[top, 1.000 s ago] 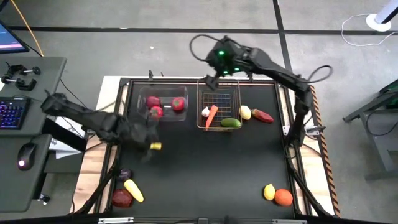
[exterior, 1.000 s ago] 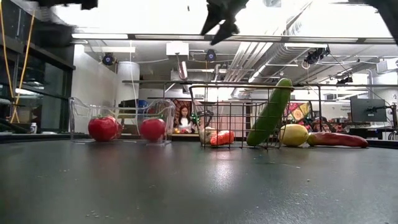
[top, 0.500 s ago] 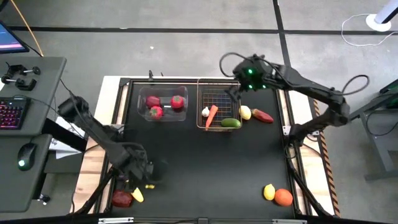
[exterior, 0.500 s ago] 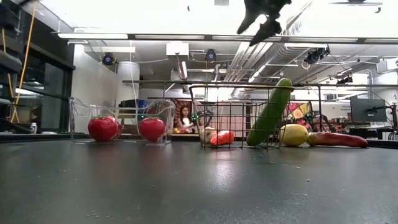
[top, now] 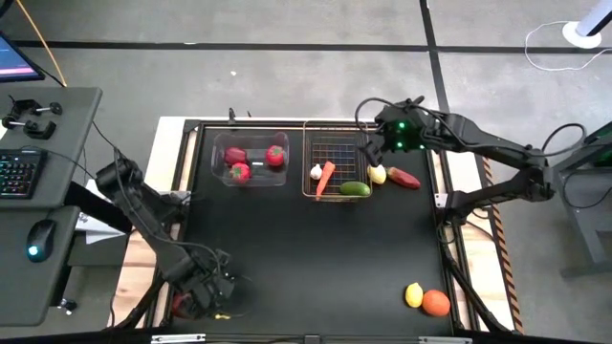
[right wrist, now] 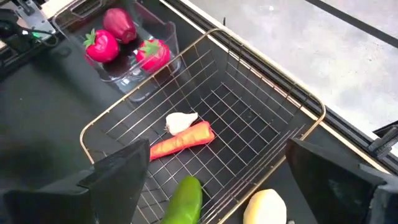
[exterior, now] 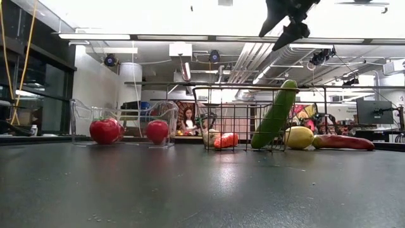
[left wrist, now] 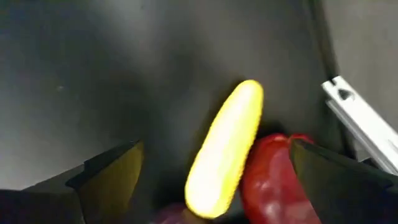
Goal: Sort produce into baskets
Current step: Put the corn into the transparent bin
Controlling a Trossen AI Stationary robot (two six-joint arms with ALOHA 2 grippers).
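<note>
My left gripper [top: 206,291] is open and low over the near left corner. In the left wrist view its fingers [left wrist: 214,149] stand on either side of a yellow ear of corn, which lies on the table beside a red apple [left wrist: 273,180], without touching it. My right gripper [top: 378,153] is open and empty, high over the right wall of the copper wire basket [top: 367,143]. The basket holds white garlic [right wrist: 180,121], a carrot [right wrist: 183,142] and a green cucumber [exterior: 275,114] that leans on its wall. The clear bin [top: 251,135] holds three red pieces.
A lemon [top: 378,174] and a long red piece [top: 404,179] lie just right of the basket. Another lemon [top: 413,294] and an orange [top: 436,303] lie at the near right. A purple piece [left wrist: 168,214] shows by the corn. The table's middle is bare.
My left gripper has gone from beside the clear bin toward the table's near left corner and down over the corn and apple. My right gripper has gone from the basket's far side toward the table's right, over the basket's right wall.
</note>
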